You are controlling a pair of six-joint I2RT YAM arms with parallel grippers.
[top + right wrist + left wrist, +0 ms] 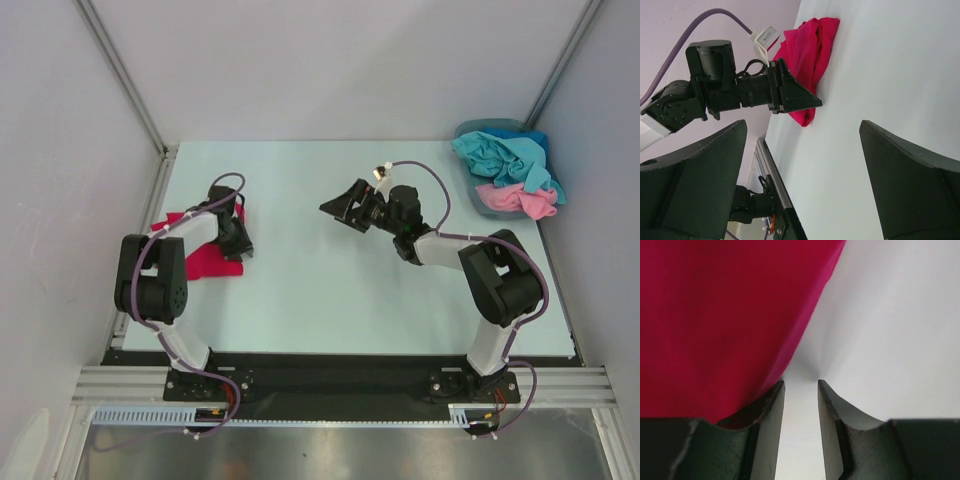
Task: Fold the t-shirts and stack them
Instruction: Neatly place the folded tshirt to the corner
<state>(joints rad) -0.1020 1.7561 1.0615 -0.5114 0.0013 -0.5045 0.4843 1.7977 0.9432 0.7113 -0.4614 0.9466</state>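
At tabletop (330, 290) left edge, crimson t-shirt (205, 260) lies bunched beside left end effector (801, 387), fingers slightly apart, empty. Right end effector (801, 129) spread wide, mid-tabletop, empty. Teal t-shirt (505, 155) & pink t-shirt (520, 200) in basket (488, 125).

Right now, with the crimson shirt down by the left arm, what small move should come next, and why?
Probably swing the right pincer toward the basket, over the teal t-shirt. That pincer is open, empty and the nearer one. The teal t-shirt and a pink t-shirt lie heaped there unfolded, while the crimson t-shirt lies compact beside the left pincer, which grips nothing.
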